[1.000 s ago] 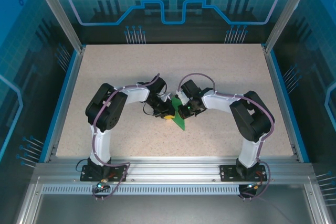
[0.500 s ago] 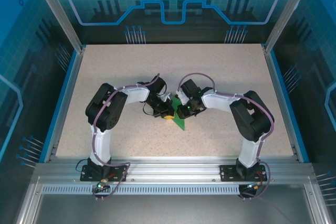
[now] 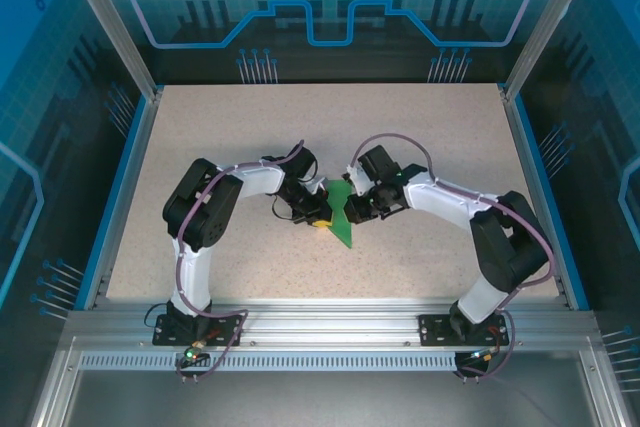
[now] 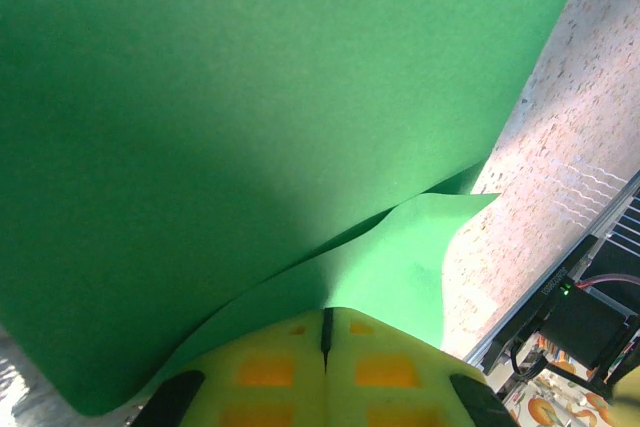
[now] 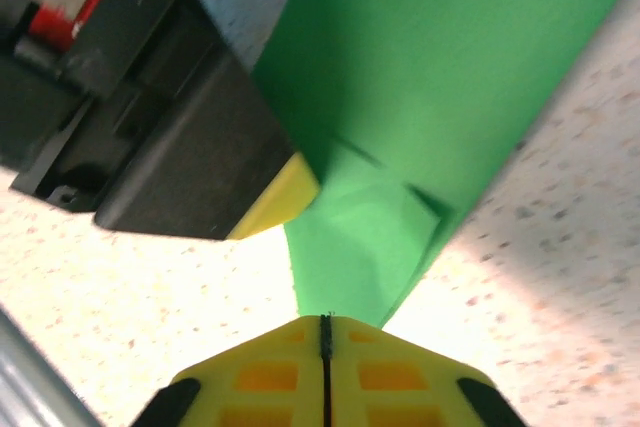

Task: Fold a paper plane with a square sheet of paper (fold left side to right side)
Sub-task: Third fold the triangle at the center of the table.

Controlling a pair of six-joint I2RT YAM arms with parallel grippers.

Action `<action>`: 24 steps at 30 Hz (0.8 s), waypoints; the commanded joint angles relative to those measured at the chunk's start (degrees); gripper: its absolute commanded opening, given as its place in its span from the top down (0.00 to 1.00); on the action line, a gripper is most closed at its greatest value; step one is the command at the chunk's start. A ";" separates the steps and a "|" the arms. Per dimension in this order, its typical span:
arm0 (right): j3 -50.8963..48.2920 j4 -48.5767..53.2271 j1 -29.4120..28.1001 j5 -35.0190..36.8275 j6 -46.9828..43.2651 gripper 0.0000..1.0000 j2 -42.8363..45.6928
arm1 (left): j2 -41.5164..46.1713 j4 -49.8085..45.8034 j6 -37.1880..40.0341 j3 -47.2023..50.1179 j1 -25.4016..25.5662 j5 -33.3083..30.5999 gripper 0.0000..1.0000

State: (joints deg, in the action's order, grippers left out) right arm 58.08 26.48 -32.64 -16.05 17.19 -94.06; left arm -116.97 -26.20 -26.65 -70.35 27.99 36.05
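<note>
Bright green paper, the square sheet of paper [image 4: 250,97], covers most of the frame from the top left, with a shadowed upper layer whose edge runs diagonally and a lighter, curved lower flap with a pointed tip toward the right. At bottom centre the left gripper [image 4: 327,332] shows two yellow fingertips pressed together along a thin dark seam, their tips touching the lower flap. Down the right side lies the speckled beige table [image 4: 560,147], and in the bottom right corner a metal rail [image 4: 612,219] and a black unit [image 4: 585,322] with a small green light.
</note>
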 commanded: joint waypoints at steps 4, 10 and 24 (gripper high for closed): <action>-2.40 -2.47 -2.53 -8.03 2.75 0.98 -3.33 | -3.08 -3.67 0.73 1.37 0.20 -7.08 1.00; -0.75 -4.03 -3.83 -8.12 4.53 1.00 -8.05 | -3.09 -3.78 0.72 1.35 0.19 -7.07 1.00; 0.38 -5.13 -3.45 -6.37 6.30 1.00 -10.22 | -3.05 -4.31 0.94 1.04 0.35 -7.17 1.00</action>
State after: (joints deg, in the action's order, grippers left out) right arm 57.34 21.41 -36.01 -22.35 22.72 -103.11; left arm -116.97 -26.24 -26.65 -70.37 27.99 36.05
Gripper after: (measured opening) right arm 0.044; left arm 0.045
